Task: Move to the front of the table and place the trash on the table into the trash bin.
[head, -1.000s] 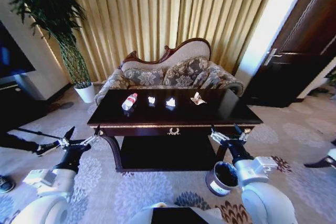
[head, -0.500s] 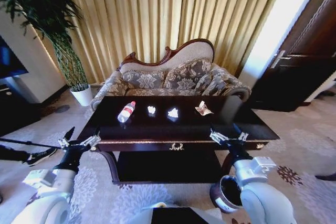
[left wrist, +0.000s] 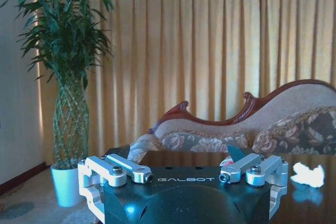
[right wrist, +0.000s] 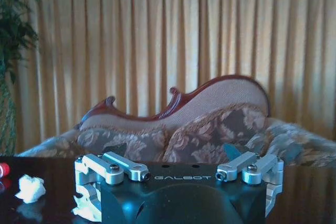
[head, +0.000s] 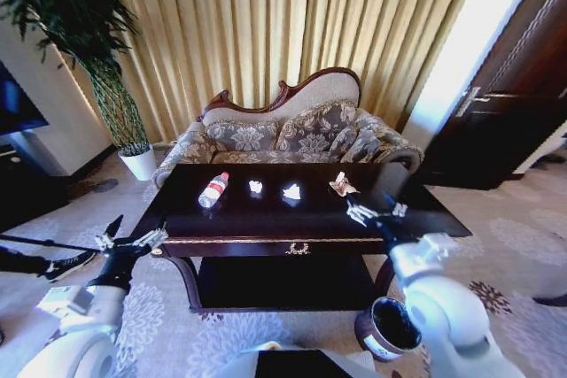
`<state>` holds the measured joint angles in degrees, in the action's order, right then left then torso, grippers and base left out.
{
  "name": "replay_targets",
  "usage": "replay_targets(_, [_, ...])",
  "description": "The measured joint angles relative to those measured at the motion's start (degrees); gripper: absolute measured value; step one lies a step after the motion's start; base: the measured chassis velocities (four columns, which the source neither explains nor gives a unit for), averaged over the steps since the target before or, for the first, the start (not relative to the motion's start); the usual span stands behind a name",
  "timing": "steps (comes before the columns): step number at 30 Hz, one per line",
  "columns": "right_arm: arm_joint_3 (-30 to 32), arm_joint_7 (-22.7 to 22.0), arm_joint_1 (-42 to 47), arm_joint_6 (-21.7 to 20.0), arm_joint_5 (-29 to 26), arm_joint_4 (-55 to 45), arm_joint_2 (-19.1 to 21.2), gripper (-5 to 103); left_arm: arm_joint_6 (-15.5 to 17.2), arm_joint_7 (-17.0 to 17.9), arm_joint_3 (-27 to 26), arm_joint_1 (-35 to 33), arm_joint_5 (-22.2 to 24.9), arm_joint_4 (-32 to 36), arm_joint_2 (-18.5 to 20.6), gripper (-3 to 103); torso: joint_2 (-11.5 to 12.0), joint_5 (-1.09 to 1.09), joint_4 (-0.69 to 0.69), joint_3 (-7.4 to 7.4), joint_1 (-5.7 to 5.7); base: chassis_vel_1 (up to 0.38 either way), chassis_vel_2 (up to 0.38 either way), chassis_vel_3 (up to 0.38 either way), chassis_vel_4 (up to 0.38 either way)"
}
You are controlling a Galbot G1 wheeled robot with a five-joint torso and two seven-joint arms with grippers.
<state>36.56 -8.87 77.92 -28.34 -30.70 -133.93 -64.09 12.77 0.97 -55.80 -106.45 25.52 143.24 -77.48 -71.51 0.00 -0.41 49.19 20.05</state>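
Two hands stand open: the right hand (head: 376,212) over the worktop (head: 266,219) near a paper wad (head: 341,185), the left hand (head: 131,239) off its left end.

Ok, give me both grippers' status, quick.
Left gripper: open, holding nothing, beside the table's left end.
Right gripper: open, holding nothing, over the table near a paper wad.

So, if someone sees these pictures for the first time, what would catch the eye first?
Probably the glossy dark table in the middle, with a row of trash on top: a bottle and paper wads. The right end effector, open, hovers above the table's right part. The trash bin stands on the carpet by the table's right leg.
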Motion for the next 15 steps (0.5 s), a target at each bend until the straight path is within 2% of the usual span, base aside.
replay_targets(4, [-2.6, -0.1, -8.4, -2.0, -5.9, 9.5, 5.1, 100, 0.3, 0.7, -0.1, 0.3, 0.1, 0.0, -0.1, 100, 0.0, 0.00, -0.03, 0.00, -0.01, 0.000, 0.000, 0.000, 0.000])
replay_targets(6, [-3.1, -0.2, -9.7, -2.3, -6.9, 10.7, 5.7, 100, 0.4, 0.7, 0.0, 0.4, 0.1, 0.0, -0.1, 100, 0.0, 0.01, -0.03, -0.01, -0.01, 0.000, 0.000, 0.000, 0.000])
replay_targets(8, [-6.0, -1.8, -15.8, -3.5, -10.2, 15.6, 7.8, 100, 0.5, 0.7, 0.5, 0.9, 0.2, 0.0, -0.1, 100, 0.0, 0.01, -0.03, -0.01, -0.02, 0.000, 0.000, 0.000, 0.000])
replay_targets(15, [-12.5, -6.1, -25.6, -8.1, -14.4, 22.7, 9.3, 100, 2.0, 0.8, 0.9, 1.1, 0.2, 0.0, -0.3, 100, 0.0, -0.01, -0.01, 0.00, -0.01, 0.000, 0.000, 0.000, 0.000])
